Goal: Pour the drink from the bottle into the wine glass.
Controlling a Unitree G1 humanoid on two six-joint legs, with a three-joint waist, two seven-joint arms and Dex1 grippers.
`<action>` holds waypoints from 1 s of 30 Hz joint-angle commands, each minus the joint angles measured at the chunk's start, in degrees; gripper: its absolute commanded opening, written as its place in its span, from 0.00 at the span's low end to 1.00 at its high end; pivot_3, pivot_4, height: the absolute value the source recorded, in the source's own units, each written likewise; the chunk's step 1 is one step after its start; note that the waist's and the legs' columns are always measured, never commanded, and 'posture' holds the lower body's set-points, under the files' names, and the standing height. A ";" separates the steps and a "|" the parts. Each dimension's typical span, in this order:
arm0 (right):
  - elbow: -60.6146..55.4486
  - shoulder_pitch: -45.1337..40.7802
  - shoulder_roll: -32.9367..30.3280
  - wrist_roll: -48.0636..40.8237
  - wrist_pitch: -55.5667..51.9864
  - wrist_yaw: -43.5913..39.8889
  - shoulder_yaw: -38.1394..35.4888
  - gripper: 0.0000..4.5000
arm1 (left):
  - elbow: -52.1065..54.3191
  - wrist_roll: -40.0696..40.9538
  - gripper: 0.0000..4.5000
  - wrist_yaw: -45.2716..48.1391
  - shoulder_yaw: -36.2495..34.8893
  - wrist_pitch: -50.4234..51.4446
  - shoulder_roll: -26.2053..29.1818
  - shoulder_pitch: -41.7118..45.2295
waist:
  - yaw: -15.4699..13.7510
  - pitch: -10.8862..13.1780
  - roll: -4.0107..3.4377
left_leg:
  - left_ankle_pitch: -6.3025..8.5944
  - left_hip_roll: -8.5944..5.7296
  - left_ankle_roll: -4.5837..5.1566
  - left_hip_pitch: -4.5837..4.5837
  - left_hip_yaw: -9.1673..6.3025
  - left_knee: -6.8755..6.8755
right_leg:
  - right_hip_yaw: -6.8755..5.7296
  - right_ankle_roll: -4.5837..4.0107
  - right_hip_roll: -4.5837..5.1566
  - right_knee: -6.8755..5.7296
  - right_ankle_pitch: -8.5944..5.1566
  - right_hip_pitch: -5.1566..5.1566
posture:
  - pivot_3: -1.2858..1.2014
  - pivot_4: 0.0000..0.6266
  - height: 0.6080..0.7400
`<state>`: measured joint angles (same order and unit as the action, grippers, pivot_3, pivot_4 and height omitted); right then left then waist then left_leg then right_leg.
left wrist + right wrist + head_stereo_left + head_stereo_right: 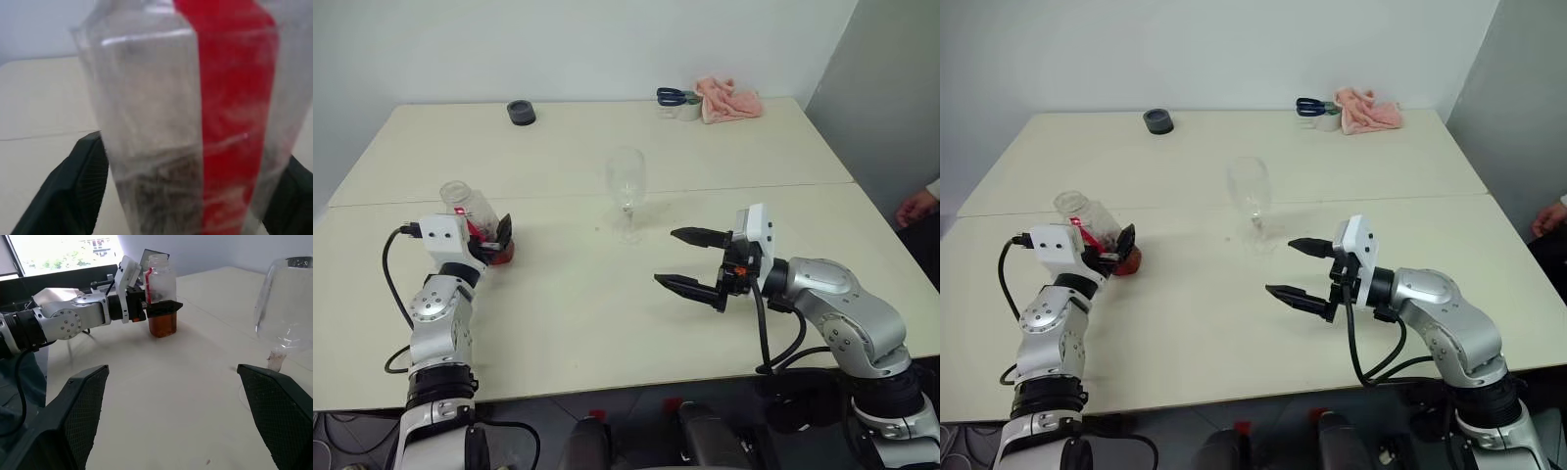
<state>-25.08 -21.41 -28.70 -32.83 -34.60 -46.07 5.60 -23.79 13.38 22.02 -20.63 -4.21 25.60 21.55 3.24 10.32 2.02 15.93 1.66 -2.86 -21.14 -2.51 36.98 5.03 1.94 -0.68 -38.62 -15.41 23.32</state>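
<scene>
Bottle (pixel 160 298): clear squarish plastic, red label strip, wide open neck, upright on the counter (pixel 558 323) near my left edge; reddish-brown drink (pixel 163 324) low inside. My left tool (pixel 491 238) brackets its body, fingers alongside; firm clamp I cannot tell. Glass (pixel 626 191): thin-stemmed, rounded bowl, empty, mid-counter, well apart, awaiting the pour. My right tool (pixel 690 259): fingers wide apart, empty, hovering beside the glass, probably ready to steady it
</scene>
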 commanded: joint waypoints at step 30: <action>16.53 -13.56 11.70 14.43 19.16 15.69 -3.79 1.00 | -35.02 -21.37 0.36 12.08 24.15 -18.35 7.69 45.37 | -1.00 0.06 -0.07 | -0.08 -0.03 -0.12 -1.72 -0.87 0.64 | -1.02 -0.27 0.03 -0.32 0.25 1.14 | 0.52 0.24 1.00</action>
<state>-7.33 -33.23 -17.26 -18.16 -16.94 -30.01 2.41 -58.89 -6.83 33.74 3.17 -19.57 31.55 63.41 2.24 10.38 1.95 15.85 1.62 -2.98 -22.91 -3.38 37.68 4.00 1.67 -0.64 -38.95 -15.15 24.49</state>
